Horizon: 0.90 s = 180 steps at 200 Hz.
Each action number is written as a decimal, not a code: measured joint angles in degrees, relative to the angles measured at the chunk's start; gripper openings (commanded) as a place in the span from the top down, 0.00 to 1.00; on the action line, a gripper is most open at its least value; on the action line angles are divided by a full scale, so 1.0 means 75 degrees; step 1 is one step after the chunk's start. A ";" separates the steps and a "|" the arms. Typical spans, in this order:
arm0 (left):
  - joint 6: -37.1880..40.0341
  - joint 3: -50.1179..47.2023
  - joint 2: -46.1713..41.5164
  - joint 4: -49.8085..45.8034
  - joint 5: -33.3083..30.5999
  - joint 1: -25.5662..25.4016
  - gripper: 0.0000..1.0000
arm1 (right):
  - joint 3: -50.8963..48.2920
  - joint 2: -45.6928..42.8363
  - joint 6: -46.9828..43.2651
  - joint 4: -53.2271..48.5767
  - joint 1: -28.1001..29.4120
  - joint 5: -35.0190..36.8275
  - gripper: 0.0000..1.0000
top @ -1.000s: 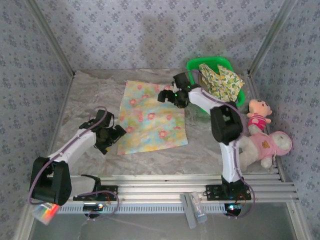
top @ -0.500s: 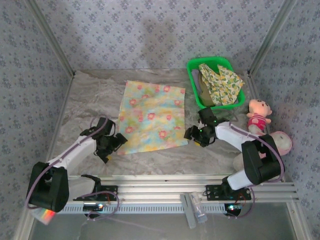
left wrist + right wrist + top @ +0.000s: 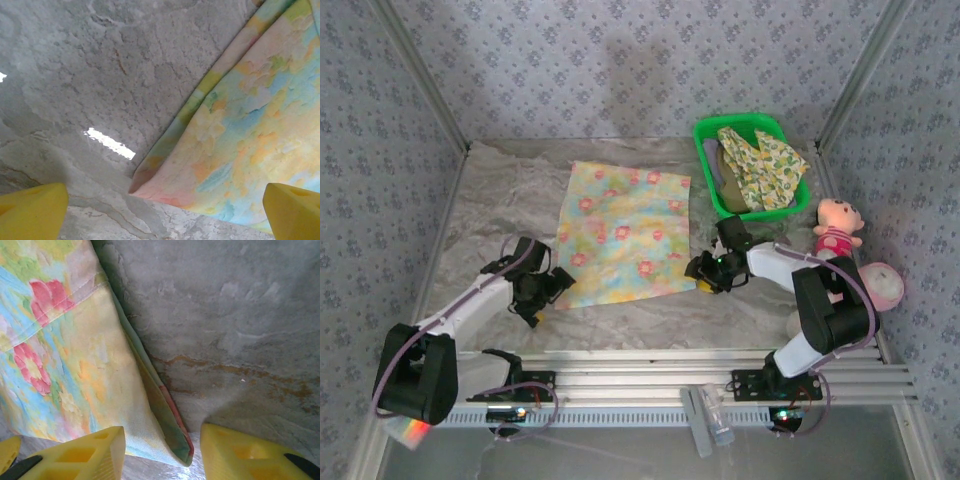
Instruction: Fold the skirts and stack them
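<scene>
The floral skirt (image 3: 625,232) lies spread flat on the table (image 3: 490,190), not yet folded, with one arm at each corner of its near edge. The left gripper (image 3: 552,285) sits just off the skirt's near-left corner. In the left wrist view its yellow fingers (image 3: 35,207) stand as wide as they go, and the pointed corner of the skirt (image 3: 240,130) lies on the table between them, untouched. The right gripper (image 3: 701,271) is at the skirt's near-right corner. The right wrist view shows its fingers (image 3: 90,452) about half closed and straddling the hem corner, one over the cloth and the other on bare table just outside the edge (a clear gap lies between them, so I judge the cloth not pinched yet).

Taking both near corners at once makes sense. Lifted together, they would let the near edge be carried toward the far one for a straight first fold.

Beyond the skirt's far-right corner stands the green basket (image 3: 705,130), with the fruit-print skirt (image 3: 767,160) heaped in it, waiting its turn. To the right of the skirt, past the right gripper, lie the pink plush toys (image 3: 855,290), which are no part of the job. The task looks barely begun
</scene>
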 measured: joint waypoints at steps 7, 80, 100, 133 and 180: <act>-0.0003 0.0000 -0.0009 0.0012 0.0020 0.0000 0.01 | -0.0017 0.0000 0.0000 0.0015 0.0000 -0.0055 0.57; -0.0108 -0.0073 -0.0012 0.0230 0.0254 -0.0055 0.11 | -0.0216 -0.0015 0.0029 0.0233 -0.0029 -0.0300 0.65; -0.0137 -0.0157 -0.0006 0.0326 0.0338 -0.0055 0.15 | -0.0318 -0.0015 0.0096 0.0376 -0.0035 -0.0379 0.76; -0.0154 -0.0198 0.0047 0.0460 0.0452 -0.0102 0.25 | -0.0522 -0.0015 0.0189 0.0632 -0.0035 -0.0557 0.96; -0.0122 -0.0198 0.0201 0.0592 0.0478 -0.0134 0.42 | -0.0551 -0.0015 0.0198 0.0799 -0.0050 -0.0644 1.00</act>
